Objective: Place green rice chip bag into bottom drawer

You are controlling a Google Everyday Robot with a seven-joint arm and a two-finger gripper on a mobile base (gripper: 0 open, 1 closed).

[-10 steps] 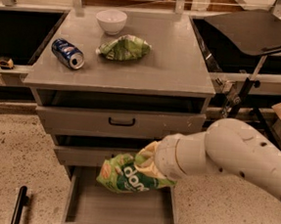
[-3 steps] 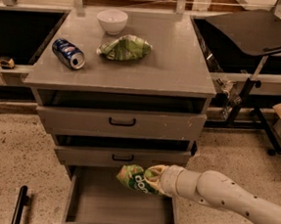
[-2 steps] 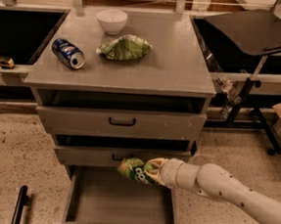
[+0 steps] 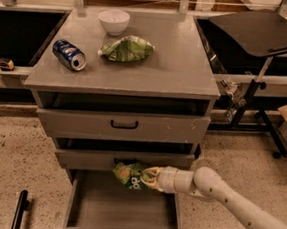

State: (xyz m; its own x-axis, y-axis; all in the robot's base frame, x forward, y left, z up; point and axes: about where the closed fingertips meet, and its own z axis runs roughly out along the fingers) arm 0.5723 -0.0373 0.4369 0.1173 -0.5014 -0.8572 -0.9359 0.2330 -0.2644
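While it reaches in from the right on a long, pale, jointed arm [image 4: 235, 207], the cream two-finger gripper [image 4: 150, 179] hangs above the rear part of the wide grey bottom drawer [image 4: 120, 210], which stands pulled out beneath it. Its fingers are clenched on the bright, glossy green rice chip bag [image 4: 128, 174] with white rounded letters. The bag juts out to the gripper's left and is held in the air above the drawer's flat floor. The top of the bag overlaps the grey front of the middle drawer [image 4: 84, 157] right where its dark handle sits; whether the two touch cannot be told.

Directly above the gripper, higher on the grey three-drawer cabinet [image 4: 180, 72], is the grey top drawer [image 4: 72, 122] with its black curved handle, closed. Further up and a little to the gripper's left, on the cabinet's flat top, lies a paler, crumpled green-and-white snack bag [image 4: 127, 49]. A small white round bowl [image 4: 114, 21] stands just behind that bag, and a blue drink can [image 4: 69, 55] lies on its side to its left, well apart from the gripper.

Far up to the gripper's right, a flat black tray on a black metal stand [image 4: 264, 29] sits beside the cabinet. Low to the gripper's left, a short black rod [image 4: 19, 211] rests on the speckled beige floor [image 4: 9, 160].
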